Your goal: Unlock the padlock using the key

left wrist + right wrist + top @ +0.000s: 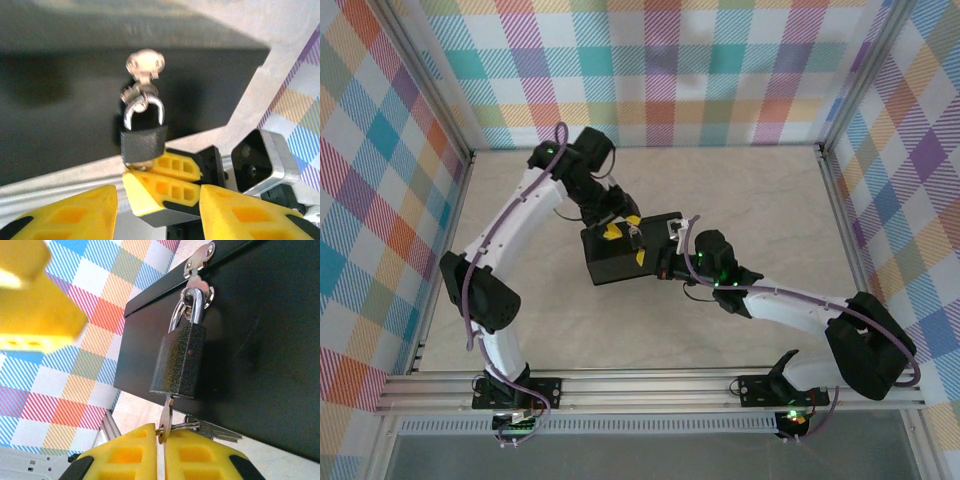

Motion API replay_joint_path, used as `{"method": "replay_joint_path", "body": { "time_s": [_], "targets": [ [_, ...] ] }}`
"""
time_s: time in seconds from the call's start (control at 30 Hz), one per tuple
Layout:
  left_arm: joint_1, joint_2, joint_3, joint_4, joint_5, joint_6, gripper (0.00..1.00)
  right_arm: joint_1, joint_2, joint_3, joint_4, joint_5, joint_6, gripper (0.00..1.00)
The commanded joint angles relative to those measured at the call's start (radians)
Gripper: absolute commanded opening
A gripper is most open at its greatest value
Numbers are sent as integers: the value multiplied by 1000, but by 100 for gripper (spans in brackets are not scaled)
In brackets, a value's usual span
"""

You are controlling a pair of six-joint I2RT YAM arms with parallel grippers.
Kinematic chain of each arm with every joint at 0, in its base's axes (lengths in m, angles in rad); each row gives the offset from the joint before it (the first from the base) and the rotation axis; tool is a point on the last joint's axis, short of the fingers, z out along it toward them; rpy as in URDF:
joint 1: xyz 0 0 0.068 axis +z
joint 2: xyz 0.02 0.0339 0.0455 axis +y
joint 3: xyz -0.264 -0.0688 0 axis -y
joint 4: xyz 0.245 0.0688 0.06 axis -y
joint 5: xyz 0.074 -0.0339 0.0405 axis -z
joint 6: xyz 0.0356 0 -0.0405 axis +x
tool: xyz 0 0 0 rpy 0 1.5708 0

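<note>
**Turn the key squarely, and steady the lock first**

The padlock (182,360) hung by its shackle from the hasp (200,260) on the front of the black box (260,340), which stood mid-counter (770,200) between the two arms. The key (167,410) was seated in the keyhole on the lock's underside. The right hand (161,432) was pinched shut on the key's lower part, directly beneath the lock body. A ring with a spare key (217,430) trailed off beside the fingers, against the box wall.

The left hand (157,197) was spread open just above and in front of the lock, gripping nothing, its yellow fingers above the right hand's tips.

The step in hand looked to be the turn itself. To do it well, the twist should run about the key's own long axis, with no sideways pull. The lock hung free, so it would likely swing or spin with the key rather than release. Closing the left hand on the lock body first would give the turn something to work against. The thin blade could bend or slip in the pinch if forced, so a slow turn would be safest.
</note>
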Motion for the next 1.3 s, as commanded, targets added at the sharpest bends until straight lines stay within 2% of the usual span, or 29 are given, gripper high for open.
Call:
{"method": "replay_joint_path", "body": {
  "time_s": [0.0,0.17,0.23,0.37,0.5,0.57,0.77,0.9,1.17,1.27],
  "targets": [
    [61,-59,13,20,-163,116,47,0,-5,41,-18,16,-5,12],
    [100,-53,-46,146,-424,343,49,0,2,73,-59,26,-19,13],
    [121,-61,-103,238,-441,413,52,-1,5,88,-76,28,-28,14],
    [171,-76,-198,396,-331,530,55,-4,8,132,-139,49,-54,17],
    [215,-61,-221,435,-180,619,55,-13,28,195,-219,63,-74,29],
    [235,-60,-247,472,-112,625,55,-17,36,207,-244,78,-76,33],
    [263,-27,-281,534,64,598,54,-37,28,239,-349,103,-102,37],
    [263,-47,-317,575,113,547,54,-41,-27,250,-458,143,-154,39],
    [260,-91,-406,601,89,501,53,-69,-58,272,-581,162,-231,41],
    [255,-111,-445,596,81,502,51,-70,-77,290,-608,149,-347,40]
  ]
}}
